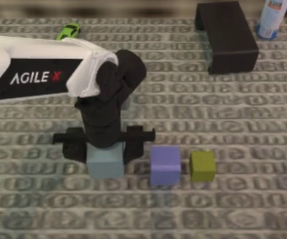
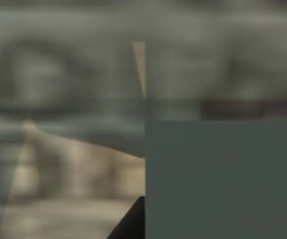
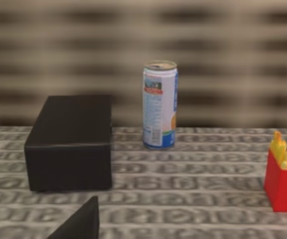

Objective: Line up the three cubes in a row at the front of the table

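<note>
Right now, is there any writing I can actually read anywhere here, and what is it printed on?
"AGILE X": white letters with a red X on the black panel of the white left arm.
Label on the tall blue-and-white drink can: too blurred to read.
Embossed rows on the grey-beige table: letter-like, spell nothing readable.

Overhead camera and right wrist camera both see the black box (image 1: 228,35) (image 3: 70,142)

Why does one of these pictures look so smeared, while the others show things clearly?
Left wrist view: the camera sits right against the large pale blue-grey cube, so its flat face fills much of the frame and the patterned grey-beige table behind blurs. Top view: crisp, the left gripper over that cube. Right wrist view: the black box and drink can are sharp; the backdrop is soft.
</note>
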Motion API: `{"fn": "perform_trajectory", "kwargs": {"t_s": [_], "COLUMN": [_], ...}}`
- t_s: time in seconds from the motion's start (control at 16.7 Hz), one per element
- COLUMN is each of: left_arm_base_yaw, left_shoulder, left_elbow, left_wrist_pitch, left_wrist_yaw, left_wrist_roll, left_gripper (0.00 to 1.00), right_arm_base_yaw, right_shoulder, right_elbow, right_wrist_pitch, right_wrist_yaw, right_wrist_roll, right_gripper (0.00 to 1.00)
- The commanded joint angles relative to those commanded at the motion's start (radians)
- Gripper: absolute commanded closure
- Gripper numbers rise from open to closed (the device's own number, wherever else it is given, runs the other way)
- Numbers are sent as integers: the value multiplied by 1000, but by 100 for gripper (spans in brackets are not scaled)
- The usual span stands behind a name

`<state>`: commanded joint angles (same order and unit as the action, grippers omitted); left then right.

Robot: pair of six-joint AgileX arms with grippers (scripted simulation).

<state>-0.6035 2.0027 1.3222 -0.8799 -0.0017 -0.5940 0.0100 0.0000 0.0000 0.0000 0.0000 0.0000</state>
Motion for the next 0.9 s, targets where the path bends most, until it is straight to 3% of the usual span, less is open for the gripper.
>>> {"fn": "perform_trajectory", "kwargs": {"t_s": [0.66, 0.9], "left_arm_base_yaw": [0, 0], "left_shoulder": [0, 0], "left_elbow": [0, 0], "left_wrist_pitch": [0, 0], "left_wrist_yaw": [0, 0], "left_wrist_roll": [0, 0], "left_gripper": [2, 0], "right_arm_base_yaw": [0, 0], "right_shoulder": [0, 0], "right_elbow": [0, 0], "right_wrist_pitch": [0, 0], "right_wrist_yaw": [0, 0], "right_wrist_roll": [0, 0], "right_gripper": [0, 0]}}
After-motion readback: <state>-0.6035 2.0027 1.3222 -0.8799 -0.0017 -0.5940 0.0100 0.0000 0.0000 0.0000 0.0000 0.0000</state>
